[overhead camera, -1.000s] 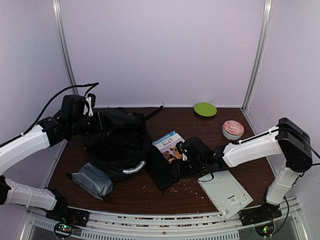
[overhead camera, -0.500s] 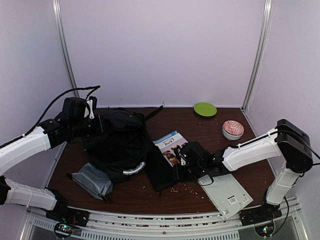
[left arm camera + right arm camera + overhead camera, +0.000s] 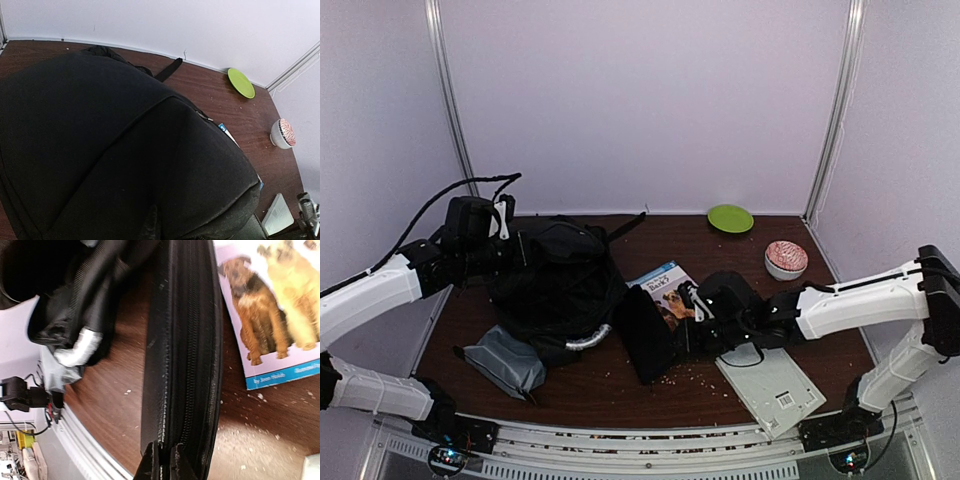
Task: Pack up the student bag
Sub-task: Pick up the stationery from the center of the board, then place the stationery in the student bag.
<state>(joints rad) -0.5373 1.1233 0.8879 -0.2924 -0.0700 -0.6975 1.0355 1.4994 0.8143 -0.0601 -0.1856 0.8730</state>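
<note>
White walls, brown table (image 3: 620,385). Left of centre: bag (image 3: 555,285), top held up by left gripper (image 3: 507,250), fingers together, apparently pinching fabric to keep it upright. Centre: right gripper (image 3: 678,330) clamped on case (image 3: 645,338) edge, tilting it up toward bag, likely for insertion; book (image 3: 665,285) just behind.

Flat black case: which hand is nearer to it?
Right. The right hand pinches the case; the left hand sits beyond the student bag, at its left side.
</note>
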